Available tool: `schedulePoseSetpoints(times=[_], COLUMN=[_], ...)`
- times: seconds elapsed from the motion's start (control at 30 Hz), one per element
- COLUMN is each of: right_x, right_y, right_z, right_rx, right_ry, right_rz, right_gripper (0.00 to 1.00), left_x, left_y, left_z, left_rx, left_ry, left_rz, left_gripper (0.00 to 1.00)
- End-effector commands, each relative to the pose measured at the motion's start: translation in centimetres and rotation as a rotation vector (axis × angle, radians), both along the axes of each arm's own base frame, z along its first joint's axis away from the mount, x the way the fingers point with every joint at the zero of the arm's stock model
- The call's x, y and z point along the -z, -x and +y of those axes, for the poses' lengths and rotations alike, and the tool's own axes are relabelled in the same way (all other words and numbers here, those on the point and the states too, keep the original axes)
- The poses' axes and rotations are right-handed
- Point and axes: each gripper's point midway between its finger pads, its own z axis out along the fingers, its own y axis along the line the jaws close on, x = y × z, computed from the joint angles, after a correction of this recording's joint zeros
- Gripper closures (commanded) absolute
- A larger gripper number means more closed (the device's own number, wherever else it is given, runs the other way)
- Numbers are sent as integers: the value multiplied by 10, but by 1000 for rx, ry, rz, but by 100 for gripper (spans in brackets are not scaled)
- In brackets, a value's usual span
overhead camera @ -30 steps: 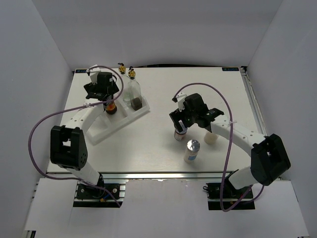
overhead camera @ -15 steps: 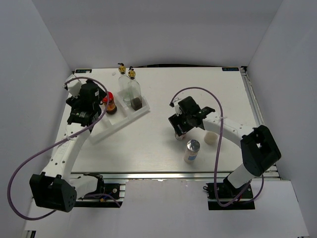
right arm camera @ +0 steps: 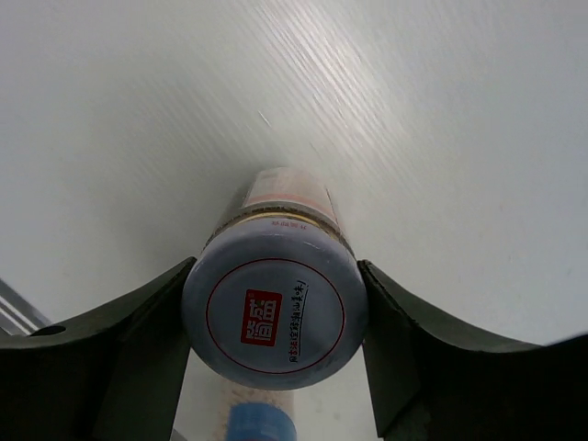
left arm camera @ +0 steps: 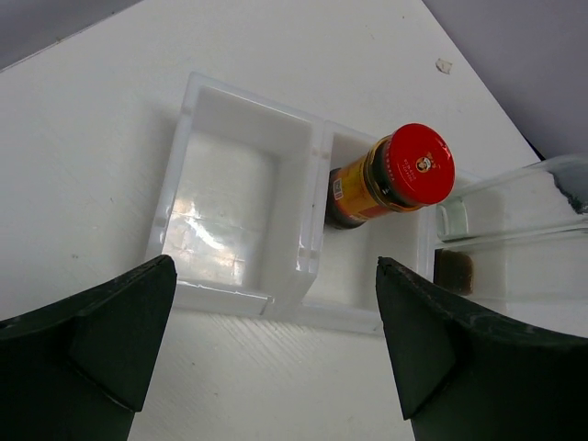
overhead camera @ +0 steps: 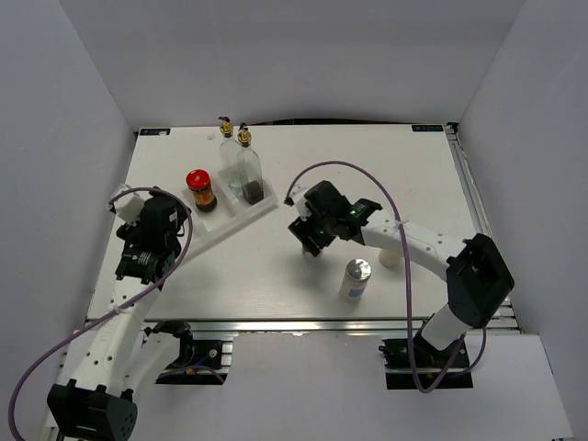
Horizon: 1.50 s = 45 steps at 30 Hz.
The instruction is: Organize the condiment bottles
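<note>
The right gripper (overhead camera: 310, 243) pinches the small jar (right arm camera: 276, 312), so hold it upright and lower it softly into the white tray's (left arm camera: 308, 230) empty near-left box.

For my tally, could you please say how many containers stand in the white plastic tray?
3: red-lidded dark jar in the middle compartment, two gold-topped clear glass bottles right of it.

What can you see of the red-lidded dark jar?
The red-lidded dark jar has a red lid with a gold emblem, a gold neck band, an orange label and dark contents. It stands upright in a compartment of the white plastic tray, between an empty compartment and a clear glass bottle. Only the tray touches it; the open left gripper is clear of it.
</note>
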Motion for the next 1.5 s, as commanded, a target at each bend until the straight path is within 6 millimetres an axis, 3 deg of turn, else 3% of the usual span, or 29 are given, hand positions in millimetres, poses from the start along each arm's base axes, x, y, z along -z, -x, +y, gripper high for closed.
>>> schedulePoseSetpoints(times=[0.0,0.03,0.1,0.13,0.17,0.23,0.33,0.47,0.53,0.57,0.6,0.63,0.8,1.1,1.23,1.4,1.47], right_x=[-83,-102,-104,-125,-116,-125,-128,-140,-143,-134,-143,-135,-131,-103,-86,-82,-80], right_y=[-16,-13,-10,-9,-12,-17,-26,-65,-78,-83,-87,-90,-105,-111,-117,-124,-126], right_z=[78,97,123,142,155,186,212,246,254,261,266,270,284,304,307,309,310], right_rx=[-152,-185,-237,-262,-273,-293,-295,-177,-143,-137,-133,-132,-106,-117,-102,-86,-86], right_ry=[-222,-262,-287,-334,-328,-350,-355,-395,-404,-401,-425,-423,-463,-484,-464,-454,-453], right_rz=[-205,-236,-227,-258,-248,-276,-287,-370,-407,-408,-427,-427,-477,-469,-467,-490,-491], right_gripper=[89,90,90,91,91,91,92,93,93,93,93,93,93,90,82,73,54], left_x=[-2,-2,-2,0,0,2,1,0,-1,0,1,2,7,9,9,11,11], left_y=[7,9,10,11,10,12,12,12,11,11,10,9,7,4,4,3,3], left_z=[8,11,12,12,11,13,13,12,10,9,8,7,5,1,1,0,-1], left_rx=[-50,-62,-70,-71,-74,-87,-83,-79,-71,-64,-59,-55,-43,-20,-18,-13,-10], left_ry=[2,-5,-1,3,6,9,12,20,23,27,29,29,31,36,38,40,42], left_rz=[-18,-21,-31,-32,-38,-40,-44,-62,-67,-65,-63,-61,-45,-46,-42,-39,-38], left_gripper=[2,2,2,2,2,2,2,2,2,2,2,2,2,2,2,2,2])
